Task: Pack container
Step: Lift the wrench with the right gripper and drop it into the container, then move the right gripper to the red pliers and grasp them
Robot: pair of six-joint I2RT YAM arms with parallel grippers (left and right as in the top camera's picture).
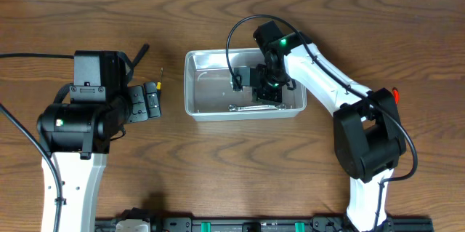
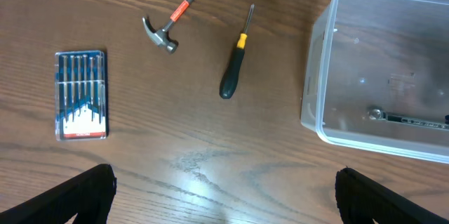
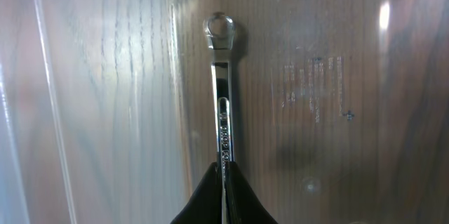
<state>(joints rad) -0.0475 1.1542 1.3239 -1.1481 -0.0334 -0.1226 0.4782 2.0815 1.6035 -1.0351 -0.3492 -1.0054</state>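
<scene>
The clear plastic container (image 1: 190,86) stands at the table's middle. My right gripper (image 1: 267,95) is down inside it, shut above the shaft of a silver wrench (image 3: 221,90). The fingers (image 3: 224,182) don't hold the shaft, and the ring end points away over the container floor (image 3: 316,76). The wrench lies along the container's front wall (image 1: 247,107). It also shows in the left wrist view (image 2: 407,119), inside the container (image 2: 330,62). My left gripper (image 1: 152,100) is open and empty above bare table, left of the container; its fingertips (image 2: 224,182) are wide apart.
A small hammer (image 2: 175,17) with an orange collar, a black-and-yellow screwdriver (image 2: 235,62) and a flat blue case of precision screwdrivers (image 2: 81,95) lie on the table left of the container. Overhead, the left arm hides most of them; only the hammer handle (image 1: 139,54) and the screwdriver's yellow collar and shaft show.
</scene>
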